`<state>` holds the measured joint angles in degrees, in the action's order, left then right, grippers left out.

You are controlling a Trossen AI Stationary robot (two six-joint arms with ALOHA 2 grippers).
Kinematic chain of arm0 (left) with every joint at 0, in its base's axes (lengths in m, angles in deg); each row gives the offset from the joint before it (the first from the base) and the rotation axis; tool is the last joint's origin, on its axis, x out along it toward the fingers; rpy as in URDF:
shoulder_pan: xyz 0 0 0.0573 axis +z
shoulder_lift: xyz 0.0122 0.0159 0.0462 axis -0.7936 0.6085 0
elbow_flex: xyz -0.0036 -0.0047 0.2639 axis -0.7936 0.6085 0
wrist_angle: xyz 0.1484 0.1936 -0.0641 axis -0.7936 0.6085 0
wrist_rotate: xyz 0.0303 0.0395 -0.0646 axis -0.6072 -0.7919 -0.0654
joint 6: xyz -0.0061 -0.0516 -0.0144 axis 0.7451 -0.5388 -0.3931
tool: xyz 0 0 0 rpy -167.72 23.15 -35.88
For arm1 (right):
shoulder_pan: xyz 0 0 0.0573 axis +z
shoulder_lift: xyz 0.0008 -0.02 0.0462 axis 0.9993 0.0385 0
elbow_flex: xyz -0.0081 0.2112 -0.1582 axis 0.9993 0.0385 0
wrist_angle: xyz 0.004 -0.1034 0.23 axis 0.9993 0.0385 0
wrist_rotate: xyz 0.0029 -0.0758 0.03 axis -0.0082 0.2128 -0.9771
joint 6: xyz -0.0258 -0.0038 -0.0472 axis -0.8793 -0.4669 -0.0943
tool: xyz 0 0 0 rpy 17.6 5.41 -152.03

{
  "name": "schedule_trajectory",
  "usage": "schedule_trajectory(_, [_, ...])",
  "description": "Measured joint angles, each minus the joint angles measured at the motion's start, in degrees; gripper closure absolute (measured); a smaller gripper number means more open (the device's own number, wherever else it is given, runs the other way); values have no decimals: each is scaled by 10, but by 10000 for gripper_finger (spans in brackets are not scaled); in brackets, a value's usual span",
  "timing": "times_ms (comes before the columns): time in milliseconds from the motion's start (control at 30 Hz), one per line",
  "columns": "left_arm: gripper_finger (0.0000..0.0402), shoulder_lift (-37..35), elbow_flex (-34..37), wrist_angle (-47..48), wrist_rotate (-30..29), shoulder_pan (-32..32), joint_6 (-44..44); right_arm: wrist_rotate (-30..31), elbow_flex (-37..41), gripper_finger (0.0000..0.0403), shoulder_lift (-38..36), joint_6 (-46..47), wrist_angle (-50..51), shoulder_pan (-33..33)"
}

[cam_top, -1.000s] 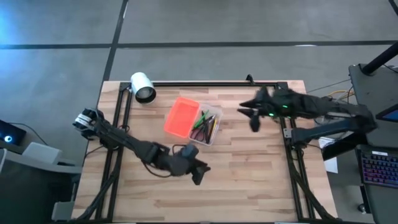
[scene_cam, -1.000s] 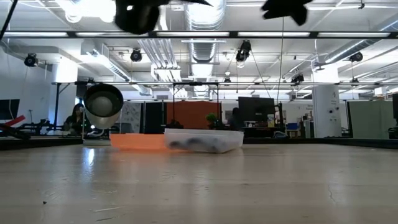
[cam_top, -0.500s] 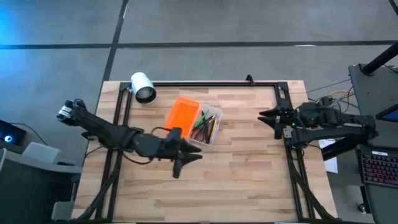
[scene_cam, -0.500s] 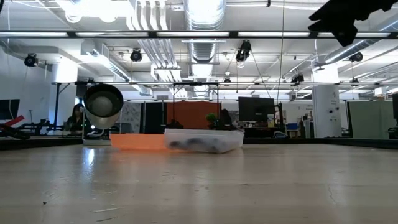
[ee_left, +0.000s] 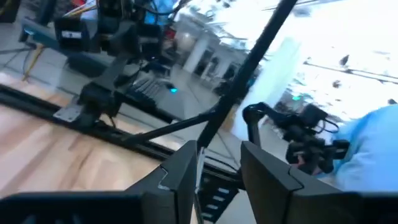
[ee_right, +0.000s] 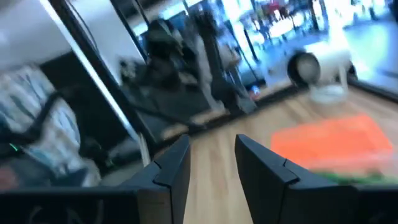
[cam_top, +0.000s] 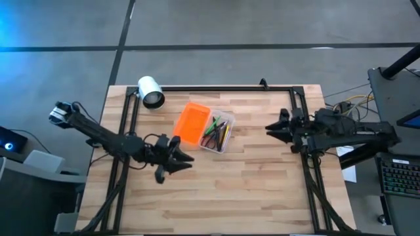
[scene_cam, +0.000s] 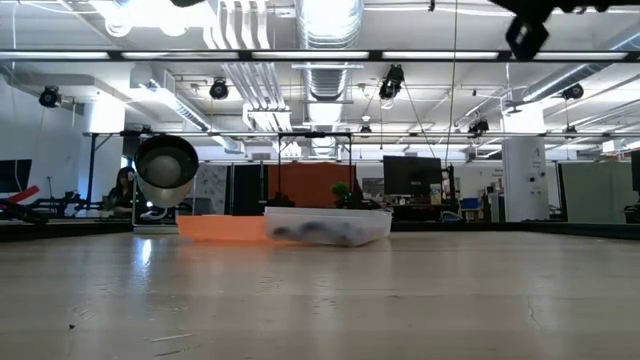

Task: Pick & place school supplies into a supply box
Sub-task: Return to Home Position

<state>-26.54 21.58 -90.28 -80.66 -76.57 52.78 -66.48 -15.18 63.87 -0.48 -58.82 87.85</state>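
From above, the pencil case [cam_top: 205,128] lies open near the table's [cam_top: 262,190] back middle, its orange lid [cam_top: 191,122] flat beside the tray, pens and pencils [cam_top: 217,133] inside, and both arms pulled off to their own sides — so the job looks nearly done, and the sensible move is a slow, high retreat. At table level only the case [scene_cam: 328,224] and the white cylinder [scene_cam: 166,165] show. In the wrist views the left gripper [ee_left: 217,165] and right gripper [ee_right: 211,155] each stand part-open, gripping nothing.
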Motion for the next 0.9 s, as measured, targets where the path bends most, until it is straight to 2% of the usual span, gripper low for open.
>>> schedule_trajectory(67, [294,-16,49,-33,21,22,-1,10,10,285,32,6,-56,-8])
schedule_trajectory(167, [294,-57,102,-32,23,48,3,56,16,285,80,16,-55,-38])
schedule_trajectory(267, [294,-134,135,-18,31,55,38,35,9,284,111,3,-55,-66])
schedule_trajectory(333, [294,-201,146,34,39,55,57,8,-5,284,118,-20,-57,-77])
schedule_trajectory(467, [294,-345,148,221,23,55,60,15,-30,284,111,-86,-57,-97])
schedule_trajectory(600, [294,-450,145,361,-3,55,57,78,-28,284,87,-89,-37,-127])
schedule_trajectory(667, [294,-496,145,412,-10,55,54,122,-20,284,76,-74,-14,-136])
schedule_trajectory(733, [294,-537,143,449,-12,55,54,138,-14,284,68,-58,-5,-141])
schedule_trajectory(800, [294,-573,146,498,-12,55,55,123,-10,284,60,-55,0,-141])
schedule_trajectory(900, [294,-619,144,519,-12,55,65,100,4,284,55,-35,-31,-141])
